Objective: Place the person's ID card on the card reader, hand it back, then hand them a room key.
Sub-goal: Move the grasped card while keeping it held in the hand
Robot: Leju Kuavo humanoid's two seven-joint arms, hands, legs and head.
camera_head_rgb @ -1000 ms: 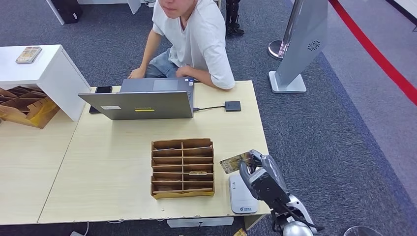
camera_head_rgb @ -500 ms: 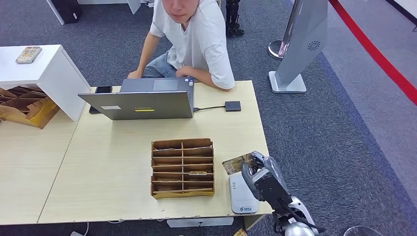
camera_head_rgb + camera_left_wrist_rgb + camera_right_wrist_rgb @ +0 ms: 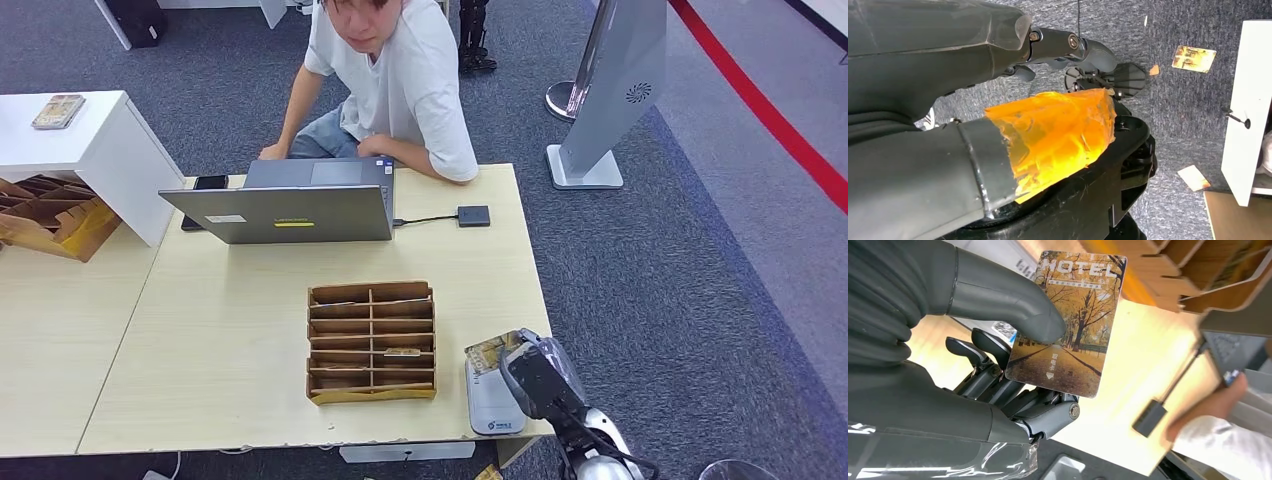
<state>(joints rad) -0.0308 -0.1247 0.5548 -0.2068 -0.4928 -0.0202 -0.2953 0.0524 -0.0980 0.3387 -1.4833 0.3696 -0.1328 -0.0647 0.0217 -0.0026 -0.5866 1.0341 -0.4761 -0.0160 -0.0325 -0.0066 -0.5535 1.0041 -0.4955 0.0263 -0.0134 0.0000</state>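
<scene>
My right hand [image 3: 530,372] pinches the card [image 3: 1068,320] between thumb and fingers [image 3: 998,365], just above the white reader [image 3: 490,400] on the table [image 3: 230,330]; placing, returning and the room key all seem left

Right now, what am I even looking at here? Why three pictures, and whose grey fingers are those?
These are three cameras on one humanoid robot. The wide picture is from its head, looking down on a wooden table. A person sits across from it at a laptop. On the table are a slotted wooden card box and a white card reader. The other two pictures come from cameras at its wrists. The grey fingers are the robot's right hand, holding a card printed HOTEL just above the reader. The left wrist camera hangs by the robot's side, showing carpet and dark robot parts.
</scene>
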